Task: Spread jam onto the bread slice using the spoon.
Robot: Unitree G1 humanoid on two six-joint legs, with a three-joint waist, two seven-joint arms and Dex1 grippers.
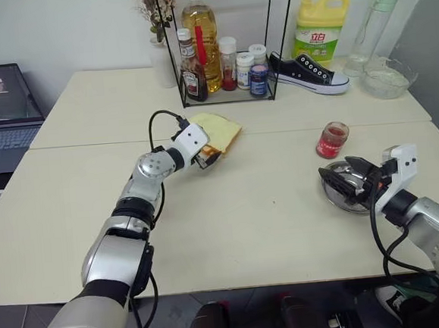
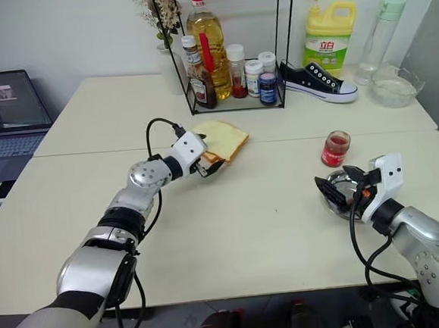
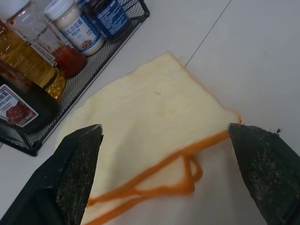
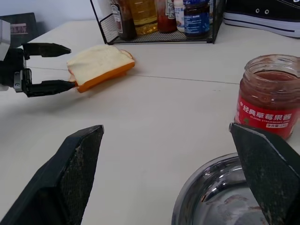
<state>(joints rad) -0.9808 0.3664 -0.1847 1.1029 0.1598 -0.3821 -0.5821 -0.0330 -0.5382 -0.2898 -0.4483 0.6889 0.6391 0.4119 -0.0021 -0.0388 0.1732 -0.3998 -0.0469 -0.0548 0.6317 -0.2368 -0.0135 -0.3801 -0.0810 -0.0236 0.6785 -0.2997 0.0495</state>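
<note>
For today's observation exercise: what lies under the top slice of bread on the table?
Under the top bread slice, the orange crust edges of more slices stick out at one corner. How many slices there are cannot be told, since the top slice covers the rest.

My own left gripper (image 1: 207,156) covers the near edge of the bread stack (image 1: 218,129) from the head view, so I cannot count the slices there. From my left wrist the stack (image 3: 154,117) runs off the picture's edge. My right hand hides much of the steel plate (image 1: 342,198), and its near side is cut off in my right wrist view. The jam jar's label (image 4: 265,117) is too small to read from the head view.
</note>
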